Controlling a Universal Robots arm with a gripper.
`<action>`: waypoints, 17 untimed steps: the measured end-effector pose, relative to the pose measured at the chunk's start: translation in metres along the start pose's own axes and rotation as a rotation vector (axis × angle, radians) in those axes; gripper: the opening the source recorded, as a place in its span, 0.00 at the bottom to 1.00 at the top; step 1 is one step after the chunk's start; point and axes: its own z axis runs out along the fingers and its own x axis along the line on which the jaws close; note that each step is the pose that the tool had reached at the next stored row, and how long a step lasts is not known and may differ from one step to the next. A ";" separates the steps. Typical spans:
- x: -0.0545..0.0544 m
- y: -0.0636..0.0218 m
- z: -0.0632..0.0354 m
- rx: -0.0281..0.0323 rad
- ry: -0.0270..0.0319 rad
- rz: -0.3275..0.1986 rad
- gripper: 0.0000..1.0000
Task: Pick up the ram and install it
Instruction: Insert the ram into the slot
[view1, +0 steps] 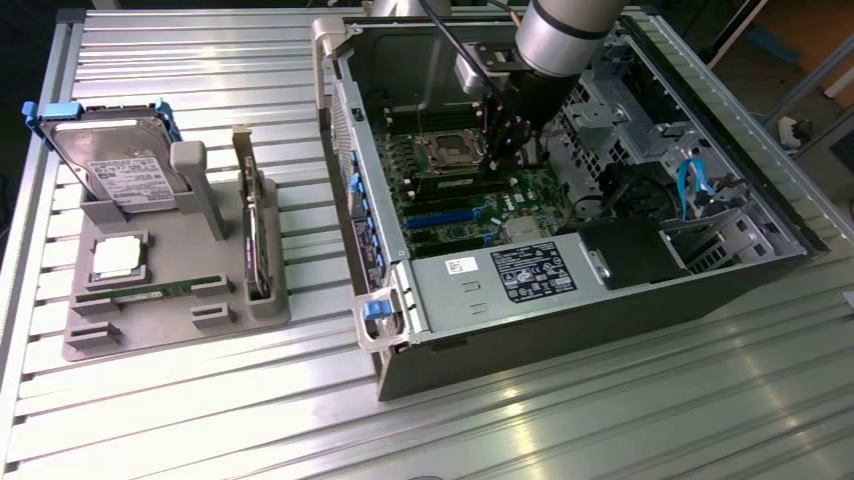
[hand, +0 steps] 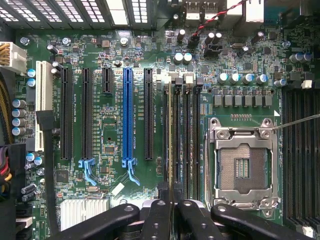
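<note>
Where black jaws pinch, the thin ram (hand: 170, 135) stands edge-on.

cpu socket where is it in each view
Exterior view: cpu socket inside the open computer case, at the exterior view's left of the pincer.
Wrist view: cpu socket, empty, metal-framed, beside the black memory slots.
Shared landmark: the blue slot.

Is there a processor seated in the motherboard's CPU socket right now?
No, the CPU socket shows only its bare contact grid, with no chip in it.
</note>
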 end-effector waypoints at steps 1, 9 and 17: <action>0.000 0.0000 0.0006 -0.0001 -0.0008 0.000 0.12; 0.000 -0.0002 0.0028 0.0001 -0.0013 0.000 0.12; 0.000 0.0008 0.0033 0.0004 -0.0013 0.000 0.12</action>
